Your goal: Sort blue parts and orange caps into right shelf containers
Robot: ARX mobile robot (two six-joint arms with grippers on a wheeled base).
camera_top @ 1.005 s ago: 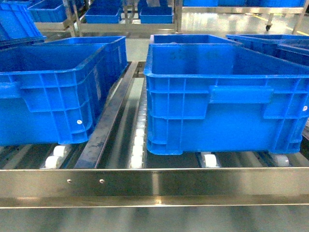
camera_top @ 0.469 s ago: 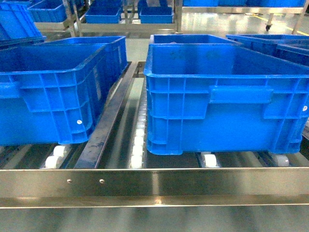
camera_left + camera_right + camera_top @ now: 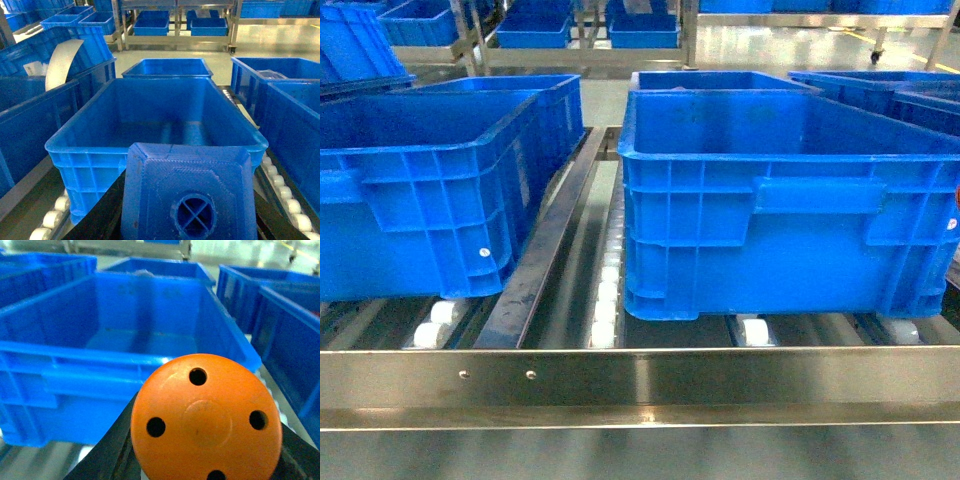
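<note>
In the left wrist view a blue part [image 3: 187, 195], knob end toward the camera, sits between the black fingers [image 3: 102, 217] of my left gripper [image 3: 187, 222], which is shut on it. It hangs just before the near rim of an empty blue container [image 3: 150, 120]. An orange cap [image 3: 207, 422], holes in its flat top, fills the right wrist view, and my right gripper [image 3: 207, 457] is shut on it in front of another empty container [image 3: 120, 335]. Neither gripper shows in the head view, where two containers [image 3: 430, 200] [image 3: 790, 230] stand side by side on the roller conveyor [image 3: 640, 385].
White rollers [image 3: 605, 310] and a steel divider rail [image 3: 545, 250] run between the two bins. More blue bins [image 3: 290, 115] stand to the right, with others on racks across the floor [image 3: 535, 30]. A curved white sheet [image 3: 60, 62] leans in a bin at left.
</note>
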